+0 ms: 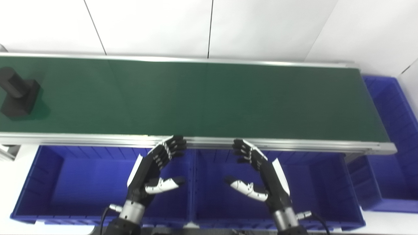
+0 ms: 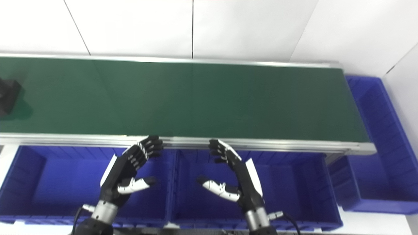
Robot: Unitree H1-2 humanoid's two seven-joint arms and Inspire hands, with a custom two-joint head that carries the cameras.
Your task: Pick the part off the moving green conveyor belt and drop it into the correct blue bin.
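From the left eye view, a dark part (image 1: pixel 18 93) sits at the far left end of the green conveyor belt (image 1: pixel 202 98), well apart from both hands. Left hand (image 1: pixel 153 171) and right hand (image 1: pixel 261 173) hover empty, fingers spread, above two blue bins (image 1: pixel 49 182) (image 1: pixel 326 189) by the belt's near rail. A third bin (image 1: pixel 392 130) stands past the belt's right end.

Over in the right eye view, the part (image 2: pixel 7 96) is cut off by the left edge; both hands hang empty with fingers apart.

The green conveyor belt (image 1: pixel 202 98) carries one black part (image 1: pixel 18 93), a cylinder on a block, at its far left end.
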